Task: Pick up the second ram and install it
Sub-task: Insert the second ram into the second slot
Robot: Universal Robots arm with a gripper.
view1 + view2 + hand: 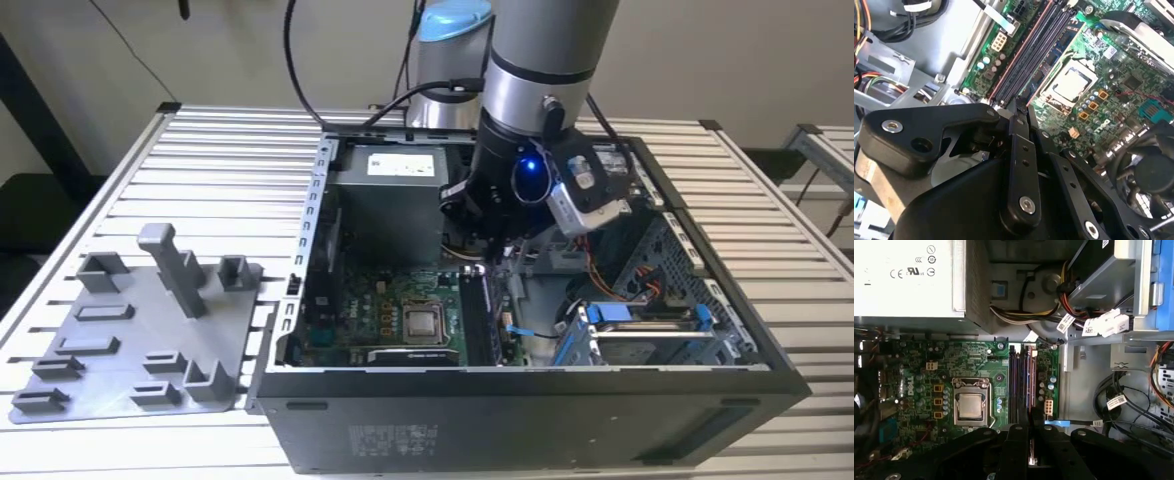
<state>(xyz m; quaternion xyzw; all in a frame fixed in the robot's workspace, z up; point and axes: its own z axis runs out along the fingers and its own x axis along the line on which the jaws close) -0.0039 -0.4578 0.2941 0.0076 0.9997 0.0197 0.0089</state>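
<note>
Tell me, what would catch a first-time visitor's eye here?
First the arm, reaching down into an open computer case on a slatted table. In both wrist views its black tool sits right over the long memory slots of the green board, beside the square silver processor. At the exterior view's left lies a grey fixture plate with upright pegs.

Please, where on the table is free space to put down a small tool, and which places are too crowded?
The slatted table is bare behind the grey fixture plate, left of the computer case in the exterior view. Inside the case it is crowded: the gripper hangs over the motherboard, with cables beside.
</note>
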